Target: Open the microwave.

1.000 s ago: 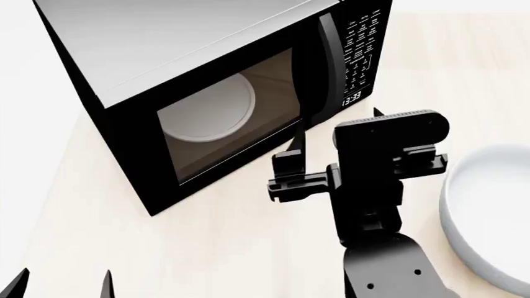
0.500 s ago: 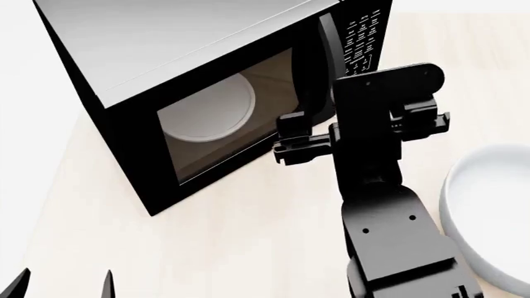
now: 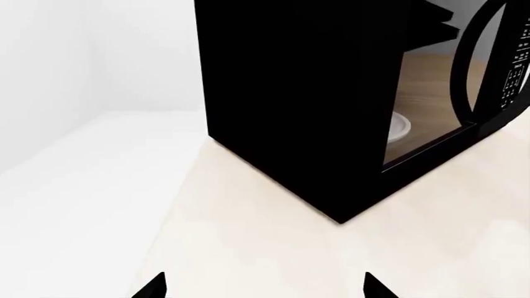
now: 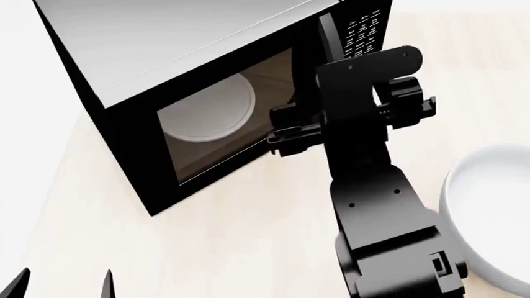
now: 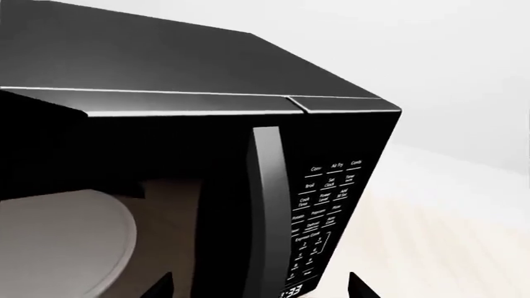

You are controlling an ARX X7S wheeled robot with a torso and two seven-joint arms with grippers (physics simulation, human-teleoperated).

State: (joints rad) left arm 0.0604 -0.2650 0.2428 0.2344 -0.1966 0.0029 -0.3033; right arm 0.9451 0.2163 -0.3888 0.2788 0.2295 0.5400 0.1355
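Head view: the microwave (image 4: 198, 93) stands on the pale counter (image 4: 248, 236), toward the far left, turned at an angle. Its door (image 4: 223, 121) is shut, and the white turntable (image 4: 211, 112) shows through the glass. The right gripper (image 4: 311, 127) is in front of the door, close to the vertical handle (image 4: 327, 56), with the right arm (image 4: 381, 211) reaching up from the lower right. The arm hides the fingertips, so the jaw opening cannot be told here. The keypad (image 4: 364, 34) lies just right of the handle. A white bowl (image 4: 485, 211) sits at the right edge of the counter. Two dark tips of the left gripper (image 4: 62, 285) show at the lower left corner, well apart from the microwave.

Left wrist view: the microwave's black side fills the upper middle, with the door window and the handle (image 3: 463, 68) at one edge. The two tips of the left gripper (image 3: 265, 287) stand wide apart and hold nothing.

Right wrist view: the handle (image 5: 267, 217) is close ahead, between the window and the keypad (image 5: 324, 211). The two tips of the right gripper (image 5: 258, 287) stand wide, on either side of the handle, not closed on it.
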